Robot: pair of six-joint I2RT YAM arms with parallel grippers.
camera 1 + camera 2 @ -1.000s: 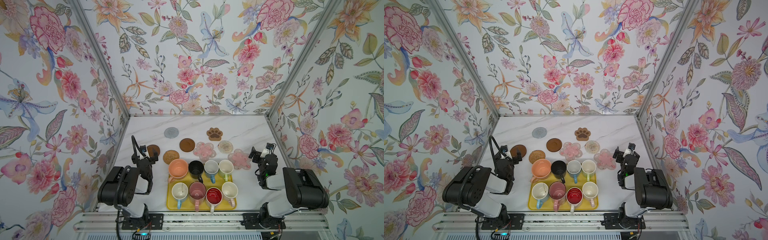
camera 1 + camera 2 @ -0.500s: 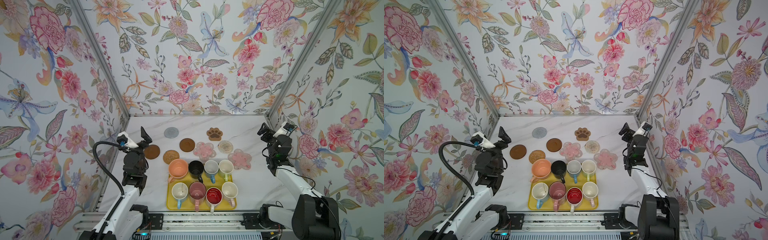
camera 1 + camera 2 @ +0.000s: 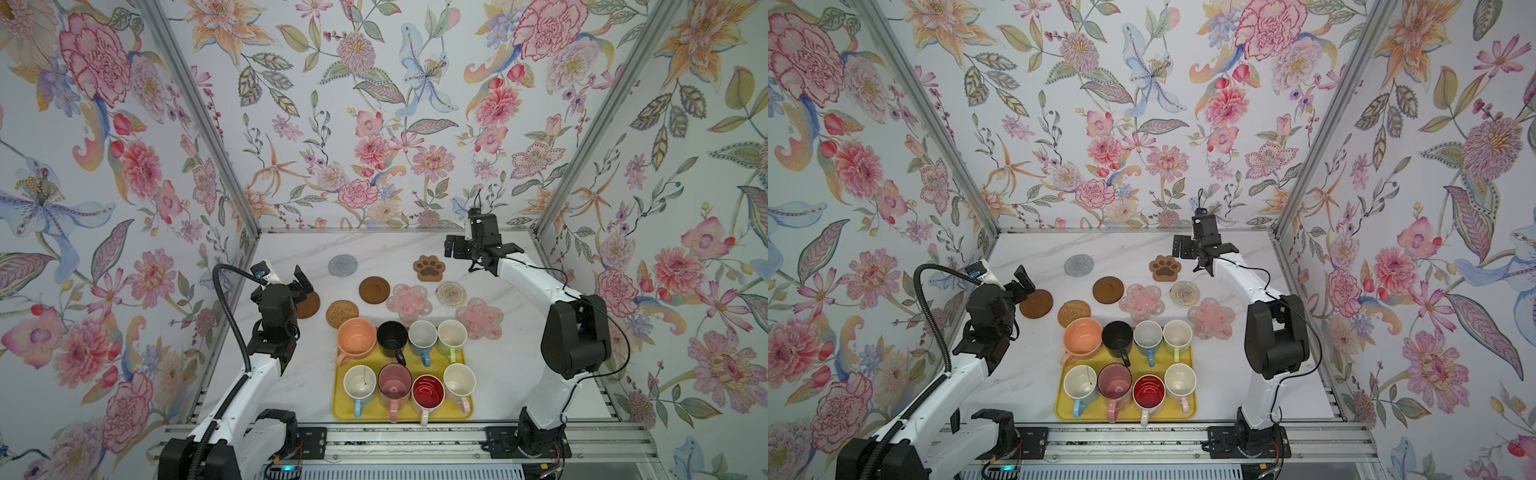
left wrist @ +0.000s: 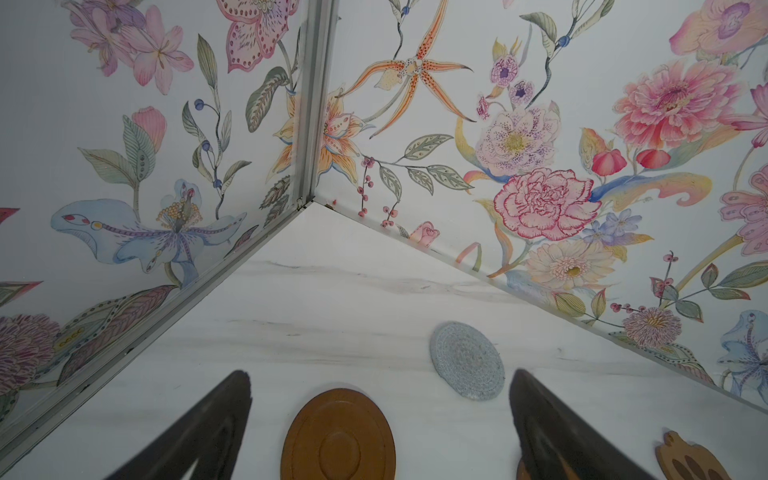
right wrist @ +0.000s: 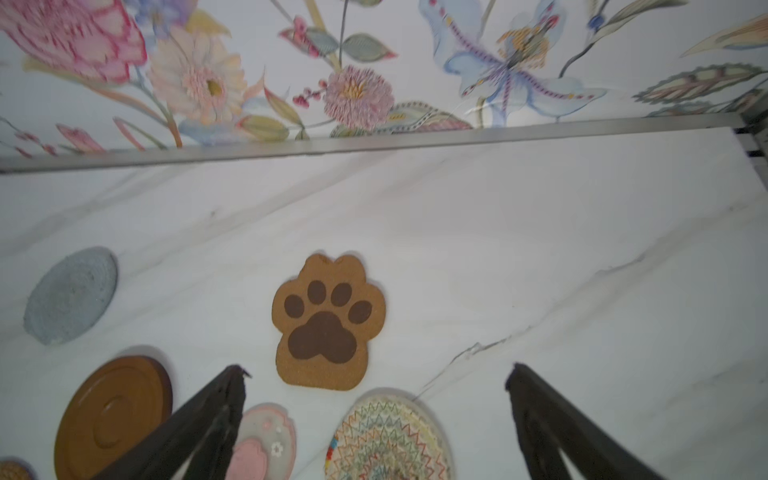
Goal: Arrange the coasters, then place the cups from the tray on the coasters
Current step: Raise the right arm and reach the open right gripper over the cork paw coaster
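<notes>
As both arms rise from rest: left hand (image 3: 304, 282) over brown disc (image 3: 311, 307), right hand (image 3: 478, 254) by paw mat (image 3: 429, 268).
Hands: both released, empty.
Meaning: arranging starts; cups (image 3: 357, 343) untouched on tray (image 3: 465, 412).

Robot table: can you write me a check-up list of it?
Surface: white marble-look tabletop, no spills seen.
Job's things: eight coasters on the table: grey round, brown paw, two dark brown discs, woven rattan round, cream zigzag-patterned round, two pink flowers; eight handled mugs on the flat yellow rectangular tray.
Clutter: nothing seen.
Grippers: left gripper and right gripper open, empty.
Cables: black ribbed hose loops off left arm; thin black wire along right arm.
Surroundings: flowered wallpaper walls, metal rail in front.
</notes>
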